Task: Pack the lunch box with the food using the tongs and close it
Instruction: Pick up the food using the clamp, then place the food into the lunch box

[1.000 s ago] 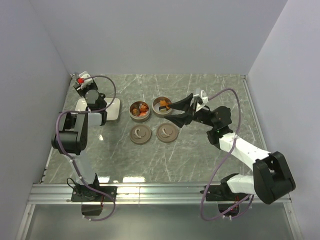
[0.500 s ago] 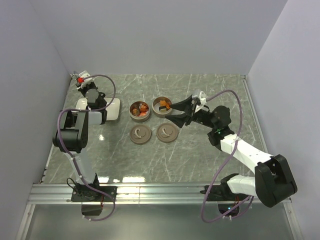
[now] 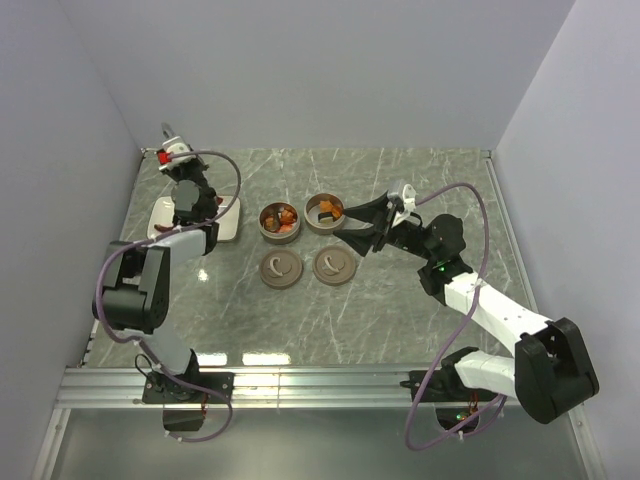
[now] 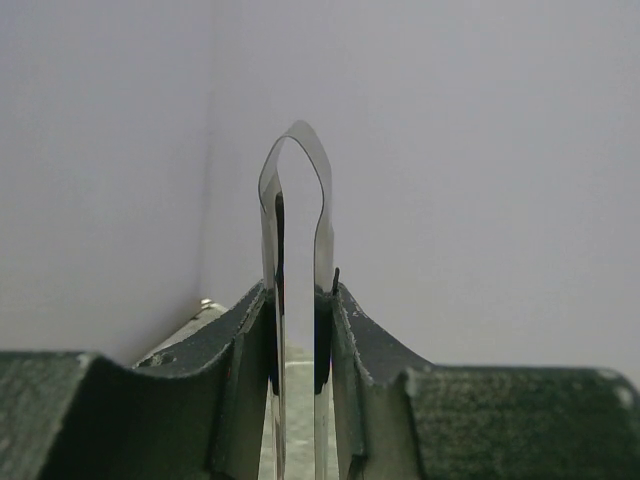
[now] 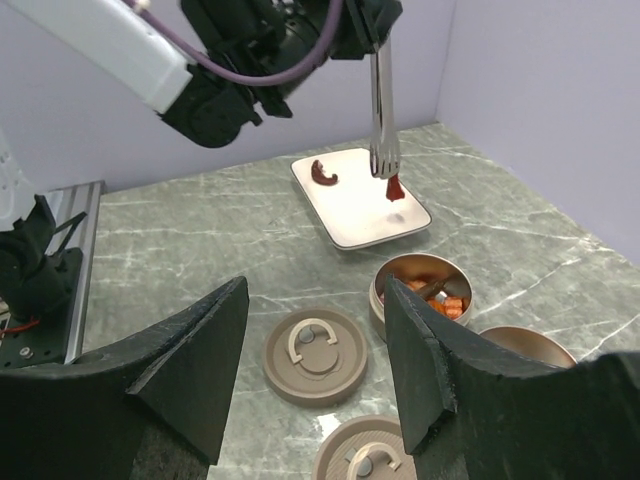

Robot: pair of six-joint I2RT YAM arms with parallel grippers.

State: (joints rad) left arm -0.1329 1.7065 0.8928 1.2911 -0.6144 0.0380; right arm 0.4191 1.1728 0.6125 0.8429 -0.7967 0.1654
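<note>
My left gripper (image 4: 297,310) is shut on the metal tongs (image 4: 296,200), whose bent end stands up between its fingers. In the right wrist view the tongs (image 5: 383,110) hang tips down over the white plate (image 5: 360,215), pinching a red-brown piece of food (image 5: 394,189) just above it. Another red-brown piece (image 5: 323,174) lies on the plate. The lunch box is two round tins: one (image 3: 280,221) holds orange and red-brown food, the other (image 3: 325,212) has a few pieces. My right gripper (image 3: 355,225) hangs open and empty beside the right tin.
Two round lids (image 3: 280,266) (image 3: 334,264) with handles lie flat in front of the tins. The left arm (image 3: 185,195) stands over the plate near the back left wall corner. Cables loop beside both arms.
The left jaws have squeezed the tongs and the left arm has risen, lifting a red-brown piece off the plate. The right arm has drifted slightly and stays open.
</note>
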